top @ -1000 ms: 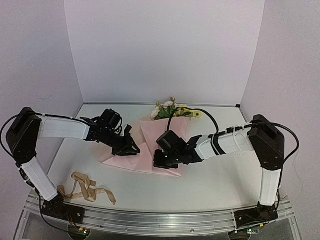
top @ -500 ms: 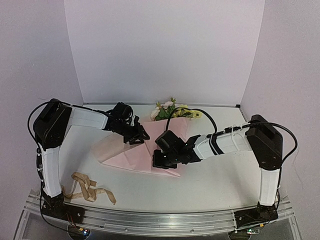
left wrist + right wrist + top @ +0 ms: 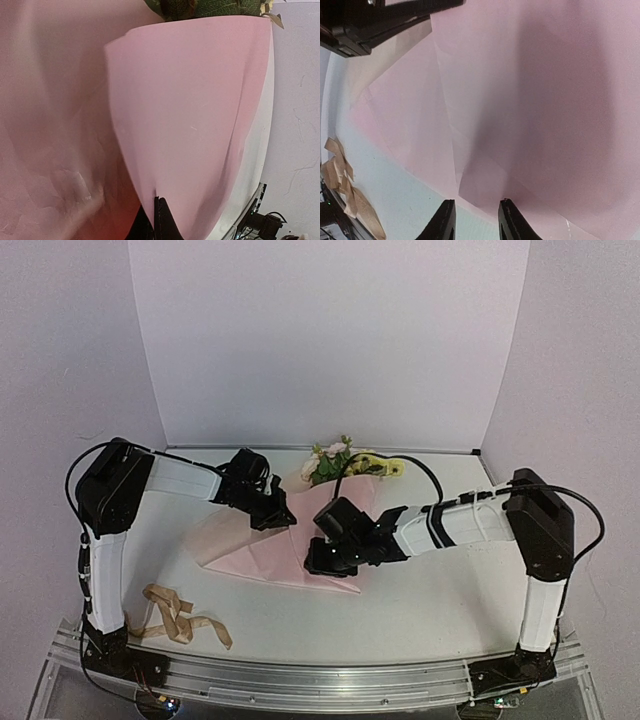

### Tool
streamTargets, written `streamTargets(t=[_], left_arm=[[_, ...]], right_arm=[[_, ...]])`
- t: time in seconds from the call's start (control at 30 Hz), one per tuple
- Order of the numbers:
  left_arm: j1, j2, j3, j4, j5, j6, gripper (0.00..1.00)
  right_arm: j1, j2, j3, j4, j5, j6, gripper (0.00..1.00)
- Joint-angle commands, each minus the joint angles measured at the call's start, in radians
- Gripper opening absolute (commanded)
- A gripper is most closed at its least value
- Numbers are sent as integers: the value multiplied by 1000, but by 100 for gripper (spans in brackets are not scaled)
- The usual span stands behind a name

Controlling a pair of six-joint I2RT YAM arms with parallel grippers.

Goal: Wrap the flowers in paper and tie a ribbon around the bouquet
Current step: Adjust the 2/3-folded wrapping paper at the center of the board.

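left tool (image 3: 274,514): clenched on a raised fold of the paper (image 3: 262,552), near the sheet's middle. In the left wrist view its dark fingers (image 3: 161,222) met at the foot of a pink flap that stood up from them.
right tool (image 3: 475,220): released, its two fingers apart with nothing between them. It hung low over the paper's near edge, where the pink gave way to the tabletop (image 3: 430,605). Whether it touched the sheet could not be told.
paper: lay creased in the middle of the tabletop and tapered to a point at the near left. Its middle lifted toward the left tool, and the rest lay flat.
flowers (image 3: 334,458): sat at the far end of the paper, with blooms and green leaves poking out past its far edge. The stems were hidden under the pink.
ribbon (image 3: 176,616): lay in a loose, curled heap at the near left of the tabletop, well apart from the paper and from both tools.
spacing: the left tool and right tool were near each other over the paper, not touching.
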Motion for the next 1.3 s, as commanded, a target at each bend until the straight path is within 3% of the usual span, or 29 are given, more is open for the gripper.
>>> streamTargets(t=[0.0,0.33,0.63,0.77,0.83,0.93,1.13,1.27], left_arm=[[4,-15,-11,56,-14,19,0],[3,3,-16,73,-15,26,0],[4,6,-9,60,-36,33,0],[4,-9,5,28,-65,52,10],[4,-29,13,1,-91,61,29],[4,-91,10,-38,-148,78,46],[-1,-266,-19,-118,-266,106,51],[-35,-321,-41,-124,-219,94,51]], right_arm=[[-15,-132,-50,-23,11,40,35],[-30,-160,-237,72,34,146,26],[-36,-87,-304,168,13,200,21],[-36,-93,-315,168,20,210,20],[-36,-94,-317,168,20,211,21],[-36,-89,-316,167,15,212,21],[-36,-98,-326,168,16,225,20],[-36,-113,-337,168,17,240,21]])
